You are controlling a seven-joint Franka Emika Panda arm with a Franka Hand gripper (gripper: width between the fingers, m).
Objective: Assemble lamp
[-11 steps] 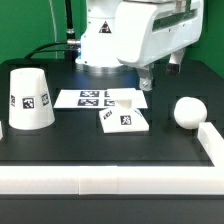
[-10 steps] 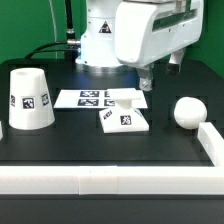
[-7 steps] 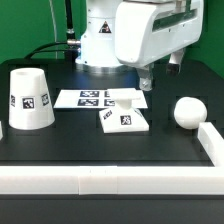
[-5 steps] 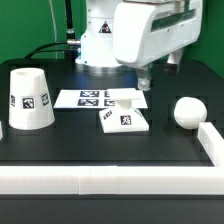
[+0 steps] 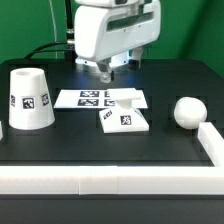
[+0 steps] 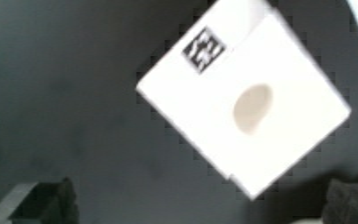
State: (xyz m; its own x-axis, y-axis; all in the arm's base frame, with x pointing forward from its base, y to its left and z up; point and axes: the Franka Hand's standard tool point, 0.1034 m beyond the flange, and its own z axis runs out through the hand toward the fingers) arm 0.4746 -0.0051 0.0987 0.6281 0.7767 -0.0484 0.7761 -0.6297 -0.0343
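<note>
Holding: nothing; the gripper (image 6: 194,205) stood wide open, its two dark fingertips well apart with the black worktop (image 5: 120,150) and a corner of the lamp base seen between them.
Gripper height: raised clear of the worktop and touching no part.
Base position: the square white plastic lamp base (image 5: 125,118) stood upright below the gripper and a little ahead of it, tag face and round socket upward, just beside the marker board (image 5: 98,98).
Base handling: it looked stiff, light and smooth, so it would probably skid on the worktop if nudged from one side only.
Base hold: the best hold was judged to be across two opposite straight edges, low down and centred. The base was tall, and only its top plate was thin.
Bulb position: the round-headed white plastic bulb (image 5: 186,112) sat well away from the gripper, toward the exterior view's right.
Bulb handling: it seemed light and hard, and its round head was likely to roll or squirt out of a loose pinch.
Shade position: the tapered white plastic cup-like shade (image 5: 29,100) stood mouth down, well away from the gripper toward the exterior view's left.
Shade handling: it seemed light and thin-walled, and its slope could let the fingertips slide upward.
</note>
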